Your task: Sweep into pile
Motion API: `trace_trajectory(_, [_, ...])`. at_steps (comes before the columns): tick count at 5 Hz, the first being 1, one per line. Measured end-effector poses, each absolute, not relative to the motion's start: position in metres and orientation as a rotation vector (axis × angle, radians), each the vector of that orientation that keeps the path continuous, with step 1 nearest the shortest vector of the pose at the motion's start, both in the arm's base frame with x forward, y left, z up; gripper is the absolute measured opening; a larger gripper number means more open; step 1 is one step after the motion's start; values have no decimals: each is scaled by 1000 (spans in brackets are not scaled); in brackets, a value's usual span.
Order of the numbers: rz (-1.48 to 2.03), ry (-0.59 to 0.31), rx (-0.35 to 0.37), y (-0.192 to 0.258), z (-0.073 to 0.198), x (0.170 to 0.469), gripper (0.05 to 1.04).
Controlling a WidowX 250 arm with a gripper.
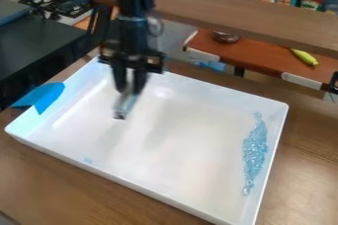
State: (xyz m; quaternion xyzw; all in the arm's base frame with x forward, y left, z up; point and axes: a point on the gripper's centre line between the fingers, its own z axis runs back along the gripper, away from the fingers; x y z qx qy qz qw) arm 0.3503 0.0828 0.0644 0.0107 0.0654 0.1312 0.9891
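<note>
The camera view is showing a white tray [178, 189] lying on a wooden tabletop [307, 169]. The black robot arm [133, 29] is hanging down over the tray's far left part, and its gripper [129, 90] is gripping a slim greyish tool [125, 104]. The tool is slanting down between the fingers, its dark lower end pointing into the tray; blur is hiding its exact shape and whether it is touching the tray floor.

The pile of light-blue bits [255, 151] is lying inside the tray in a long, narrow band just beside the right wall, well apart from the tool. A small blue bit [88, 160] is lying by itself near the tray's front wall, toward the left.

A bright blue piece [45, 96] is draping over the tray's left wall. Beyond the tray, a thick wooden beam [244, 19] is running across, and past it a red-brown surface [261, 60] is carrying a metal bowl [225, 37] and a yellow-green item [304, 56]. Black stove grates [63, 3] are sitting beyond the tray at the upper left.
</note>
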Motion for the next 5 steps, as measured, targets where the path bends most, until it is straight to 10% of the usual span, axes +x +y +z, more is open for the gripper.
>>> trace_trajectory(4, [97,127,77,203,10,326,405])
trace_trajectory(5, [66,170,49,199,0,311,696])
